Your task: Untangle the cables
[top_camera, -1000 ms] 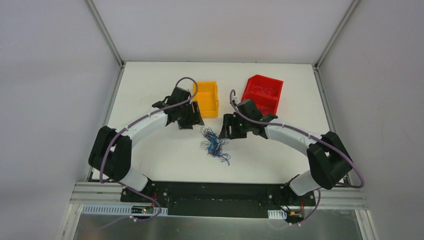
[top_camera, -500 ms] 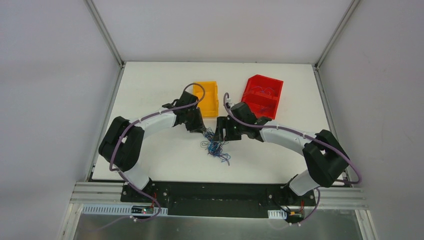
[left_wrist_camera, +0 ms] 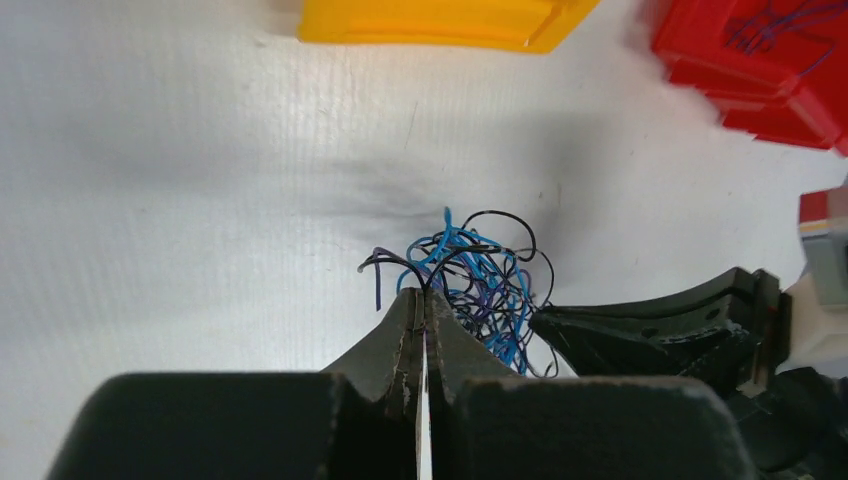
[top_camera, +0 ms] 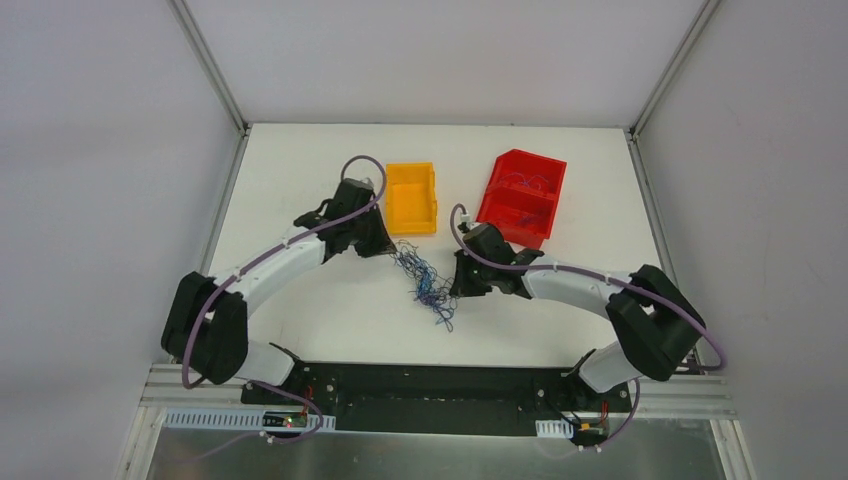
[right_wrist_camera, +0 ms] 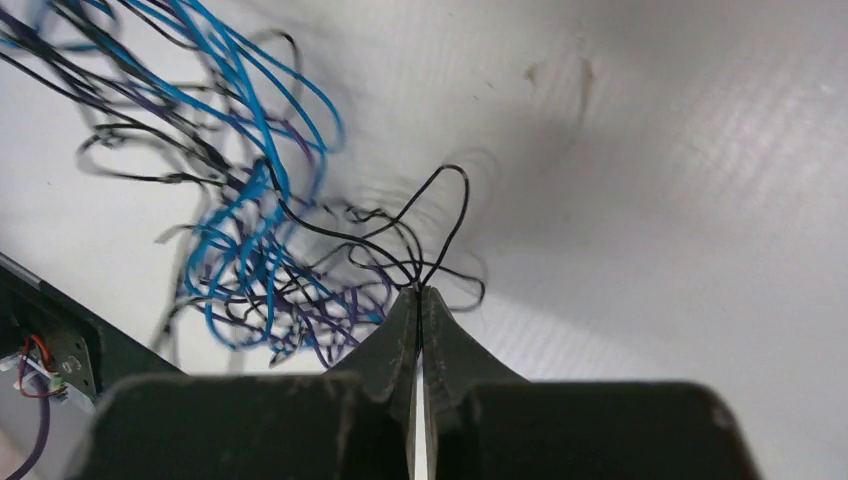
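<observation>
The cables (top_camera: 424, 279) are a curly tangle of thin blue and black wires on the white table, stretched between my two grippers. My left gripper (top_camera: 391, 250) is at the tangle's upper left end. In the left wrist view it (left_wrist_camera: 422, 293) is shut, with black strands of the cables (left_wrist_camera: 482, 278) pinched at its tips. My right gripper (top_camera: 457, 289) is at the tangle's right side. In the right wrist view it (right_wrist_camera: 420, 290) is shut on thin black strands of the cables (right_wrist_camera: 245, 235), and blue loops spread to the left.
A yellow bin (top_camera: 412, 197) stands just behind the left gripper. A red bin (top_camera: 522, 196) with a few thin wires inside stands to the right of it. The table's near edge and a black base rail (top_camera: 430, 385) lie in front.
Both grippers have gone from open to shut on strands of the tangle. The left gripper has pulled back to the left, and the tangle is now drawn out between them.
</observation>
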Action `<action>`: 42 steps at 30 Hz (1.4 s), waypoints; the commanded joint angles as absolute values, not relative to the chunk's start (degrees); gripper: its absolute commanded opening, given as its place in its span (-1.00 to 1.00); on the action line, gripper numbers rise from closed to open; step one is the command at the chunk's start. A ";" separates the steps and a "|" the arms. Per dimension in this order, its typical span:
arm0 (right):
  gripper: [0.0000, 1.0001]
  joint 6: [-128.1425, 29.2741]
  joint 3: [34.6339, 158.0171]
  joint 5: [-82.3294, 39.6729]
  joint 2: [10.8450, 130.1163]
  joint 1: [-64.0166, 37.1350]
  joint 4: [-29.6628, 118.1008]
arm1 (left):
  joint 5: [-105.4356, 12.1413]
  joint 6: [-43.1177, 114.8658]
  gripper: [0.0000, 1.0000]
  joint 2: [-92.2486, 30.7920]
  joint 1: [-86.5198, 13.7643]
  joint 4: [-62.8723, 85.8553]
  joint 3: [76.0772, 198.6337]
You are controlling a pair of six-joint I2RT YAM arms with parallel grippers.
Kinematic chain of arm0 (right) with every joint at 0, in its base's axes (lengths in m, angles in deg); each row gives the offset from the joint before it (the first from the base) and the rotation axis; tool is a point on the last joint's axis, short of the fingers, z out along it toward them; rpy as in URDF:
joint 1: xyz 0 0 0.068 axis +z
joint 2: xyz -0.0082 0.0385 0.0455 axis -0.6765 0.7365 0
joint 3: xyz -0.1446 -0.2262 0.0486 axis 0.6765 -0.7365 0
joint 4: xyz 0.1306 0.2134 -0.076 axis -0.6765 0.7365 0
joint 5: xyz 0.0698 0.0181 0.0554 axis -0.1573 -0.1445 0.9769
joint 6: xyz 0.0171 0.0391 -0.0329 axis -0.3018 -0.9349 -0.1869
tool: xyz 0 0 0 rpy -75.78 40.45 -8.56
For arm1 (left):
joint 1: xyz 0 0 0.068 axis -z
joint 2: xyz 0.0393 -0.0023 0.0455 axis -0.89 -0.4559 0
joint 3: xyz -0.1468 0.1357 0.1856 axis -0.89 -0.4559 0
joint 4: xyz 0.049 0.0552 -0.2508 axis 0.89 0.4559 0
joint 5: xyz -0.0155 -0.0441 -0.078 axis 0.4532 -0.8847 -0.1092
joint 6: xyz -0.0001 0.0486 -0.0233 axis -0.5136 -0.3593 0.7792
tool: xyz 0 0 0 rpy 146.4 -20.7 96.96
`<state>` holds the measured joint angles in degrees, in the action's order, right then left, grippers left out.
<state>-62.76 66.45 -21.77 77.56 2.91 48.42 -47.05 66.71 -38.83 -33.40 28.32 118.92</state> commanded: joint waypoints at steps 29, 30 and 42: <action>-1.00 -67.08 56.25 -42.72 40.45 -14.10 68.56 | -32.40 65.34 -1.00 -9.02 -50.46 49.19 112.21; -1.00 -67.04 56.55 -43.51 40.29 -14.26 69.11 | -31.57 65.23 -1.00 -9.02 -50.53 49.95 112.58; -0.12 -61.65 55.69 -21.55 40.35 -14.39 62.18 | -44.12 61.50 -1.00 -10.52 -50.05 46.75 117.61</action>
